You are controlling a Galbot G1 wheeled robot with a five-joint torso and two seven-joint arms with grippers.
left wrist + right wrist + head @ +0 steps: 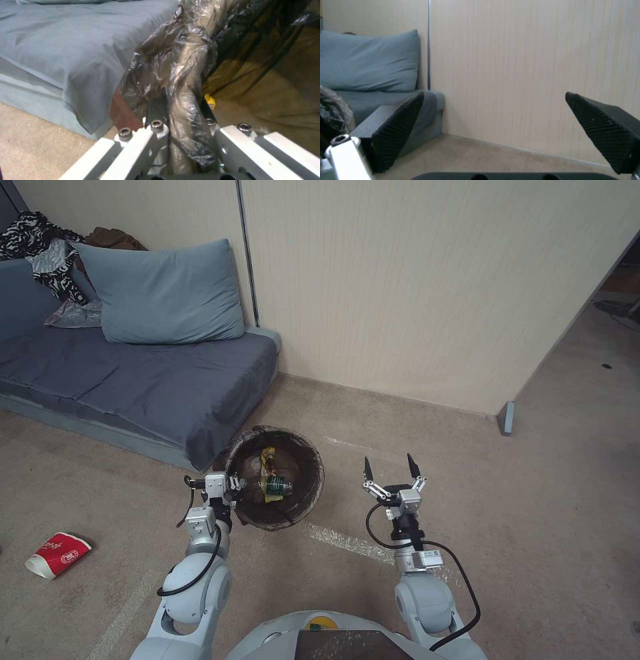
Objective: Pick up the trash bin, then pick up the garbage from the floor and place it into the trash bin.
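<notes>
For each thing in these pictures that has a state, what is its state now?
Trash bin: upright, lined, gripped at its rim.
Bottle: lying inside the bin.
Yellow wrapper: inside the bin.
Red paper cup: on its side on the floor.
Left gripper: shut on the rim.
Right gripper: open, empty.

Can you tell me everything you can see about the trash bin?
The trash bin is small and round, lined with a crinkly dark brown plastic bag folded over its rim. It stands upright by the sofa's corner. The left end effector is shut on its rim. Inside lie a bottle with a green label and a yellow wrapper.
</notes>
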